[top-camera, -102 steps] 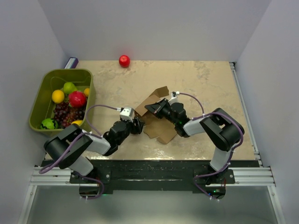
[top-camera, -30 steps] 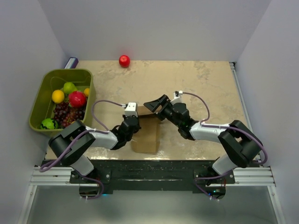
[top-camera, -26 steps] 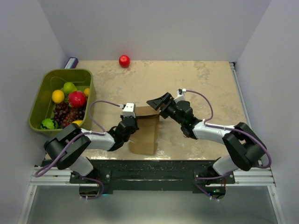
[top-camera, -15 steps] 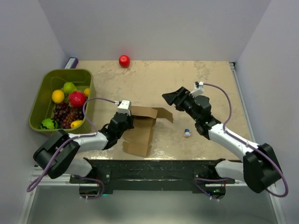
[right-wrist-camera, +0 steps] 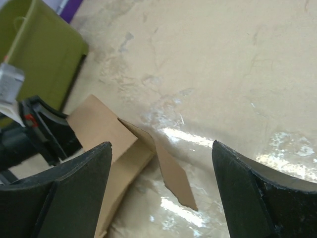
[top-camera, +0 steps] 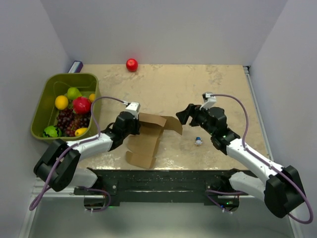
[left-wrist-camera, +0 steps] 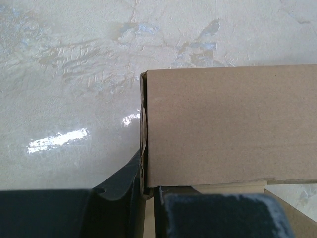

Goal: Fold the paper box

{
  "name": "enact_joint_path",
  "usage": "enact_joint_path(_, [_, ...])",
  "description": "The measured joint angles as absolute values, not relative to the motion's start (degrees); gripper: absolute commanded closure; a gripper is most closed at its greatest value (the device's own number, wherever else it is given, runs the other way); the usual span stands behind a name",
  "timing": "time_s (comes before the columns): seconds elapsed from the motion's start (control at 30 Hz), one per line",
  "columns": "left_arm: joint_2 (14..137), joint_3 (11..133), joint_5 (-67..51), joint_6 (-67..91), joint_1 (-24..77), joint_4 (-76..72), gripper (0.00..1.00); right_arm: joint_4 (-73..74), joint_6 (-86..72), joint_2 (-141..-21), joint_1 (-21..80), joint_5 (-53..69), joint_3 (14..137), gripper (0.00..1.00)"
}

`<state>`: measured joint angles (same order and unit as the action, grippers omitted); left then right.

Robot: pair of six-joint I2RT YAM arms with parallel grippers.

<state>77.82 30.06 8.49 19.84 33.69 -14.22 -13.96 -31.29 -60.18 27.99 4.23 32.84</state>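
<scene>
I have the left end effector (top-camera: 132,124) pinched tight on an edge of the paper box (top-camera: 147,140) on the table (top-camera: 163,84), the right end effector (top-camera: 184,114) spread wide, empty, nearby.

The paper box (left-wrist-camera: 228,124) runs off my left wrist view's right edge; a tiny blue-white object (top-camera: 198,141) is too small to identify.

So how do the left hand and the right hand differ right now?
The left hand is shut on the paper box's edge; the right hand is open and grips nothing. The left hand sits at the box's left end, the right hand off its right side, facing it. Both are black, but only the left is low over the table.
</scene>
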Motion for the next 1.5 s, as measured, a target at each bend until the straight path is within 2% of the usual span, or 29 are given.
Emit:
enact_joint_path(0.27, [77.8,32.5,4.8,19.6,31.4,-8.4,1.0,-9.1,-22.3,-61.8,36.1,-0.7,33.5,0.15])
enact_joint_path(0.67, [77.8,33.5,2.0,18.9,30.0,-5.5,1.0,-8.6,-17.8,-65.5,37.6,-4.6,33.5,0.18])
enact_joint_path(0.87, [77.8,33.5,1.7,18.9,29.9,-5.4,1.0,-9.4,-17.8,-69.1,38.2,-4.8,33.5,0.31])
enact_joint_path(0.9, [77.8,33.5,1.7,18.9,29.9,-5.4,1.0,-9.6,-17.9,-69.5,38.5,-5.0,33.5,0.4])
enact_joint_path(0.97, [77.8,33.6,1.7,18.9,29.9,-5.3,1.0,-10.1,-17.9,-70.2,39.4,-5.0,33.5,0.48])
enact_joint_path(1.13, [77.8,33.9,1.8,18.9,29.8,-4.7,1.0,-10.7,-18.8,-71.9,42.3,-7.3,33.6,0.53])
enact_joint_path(1.27, [77.8,33.9,2.0,18.9,29.7,-4.6,1.0,-10.7,-19.7,-73.2,44.4,-10.2,34.0,0.64])
enact_joint_path(1.5, [77.8,33.9,2.7,19.4,29.7,-4.8,1.0,-10.1,-23.9,-75.6,49.7,-17.7,36.6,0.68])
